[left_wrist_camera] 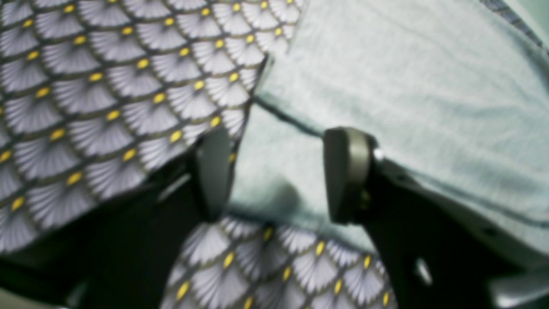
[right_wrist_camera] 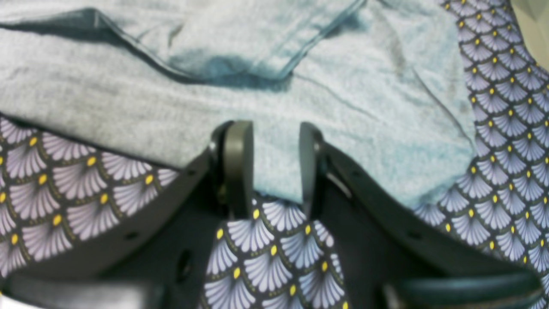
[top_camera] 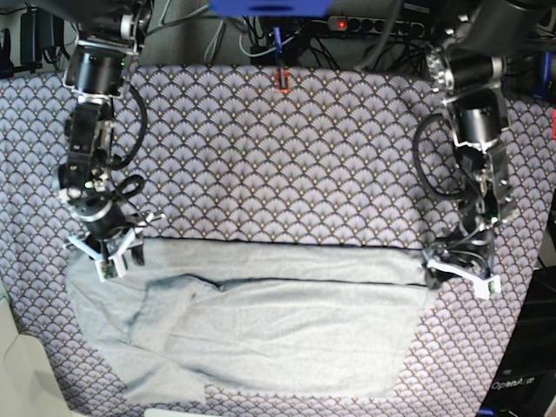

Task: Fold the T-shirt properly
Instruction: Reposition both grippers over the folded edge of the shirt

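The light grey T-shirt lies spread on the table's near half, its upper part folded down in a long band. My left gripper sits at the shirt's right edge. In the left wrist view, the left gripper is open, its fingers wide apart over a hemmed edge of the T-shirt. My right gripper hovers above the shirt's upper left corner. In the right wrist view, the right gripper is open, held above the edge of the T-shirt, which lies flat below its fingers.
A purple-grey scallop-patterned cloth covers the whole table. A red clip holds it at the far edge. Cables and a power strip run behind the table. A white surface shows at the lower left corner.
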Controlling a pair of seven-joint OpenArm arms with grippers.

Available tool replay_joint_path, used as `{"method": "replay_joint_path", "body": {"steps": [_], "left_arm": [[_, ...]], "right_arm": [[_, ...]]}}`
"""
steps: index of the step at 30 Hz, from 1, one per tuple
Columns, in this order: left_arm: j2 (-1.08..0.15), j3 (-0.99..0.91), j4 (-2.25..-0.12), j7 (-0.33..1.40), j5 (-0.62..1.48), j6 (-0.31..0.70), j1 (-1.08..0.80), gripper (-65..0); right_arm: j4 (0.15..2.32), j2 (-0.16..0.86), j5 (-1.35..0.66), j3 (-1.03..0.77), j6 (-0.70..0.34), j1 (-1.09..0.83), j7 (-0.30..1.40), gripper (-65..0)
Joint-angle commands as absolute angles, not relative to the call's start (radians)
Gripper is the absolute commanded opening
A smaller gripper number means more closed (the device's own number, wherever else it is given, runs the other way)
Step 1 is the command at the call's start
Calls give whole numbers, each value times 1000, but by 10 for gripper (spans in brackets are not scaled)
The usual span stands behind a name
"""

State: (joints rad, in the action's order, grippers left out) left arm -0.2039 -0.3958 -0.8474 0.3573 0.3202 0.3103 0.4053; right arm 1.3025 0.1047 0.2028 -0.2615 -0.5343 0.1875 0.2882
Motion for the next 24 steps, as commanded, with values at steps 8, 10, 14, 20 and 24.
{"method": "replay_joint_path", "body": {"steps": [8, 10, 14, 20, 24], "left_arm": [[-213, -395, -677, 245, 332, 320, 533, -288], [-213, -395, -647, 220, 332, 320, 545, -288], [-191, -394, -608, 180, 331, 320, 565, -288], [-186, -283, -556, 117, 331, 320, 588, -288], [-185, -269, -524, 99, 338, 320, 605, -288]], "right_arm": [[1326, 117, 191, -263, -532, 188, 259, -450], [1326, 119, 191, -263, -532, 174, 259, -450], [1328, 119, 193, -263, -532, 160, 259, -450], [1362, 119, 193, -263, -532, 134, 259, -450], [1420, 119, 193, -263, -532, 107, 259, -450]]}}
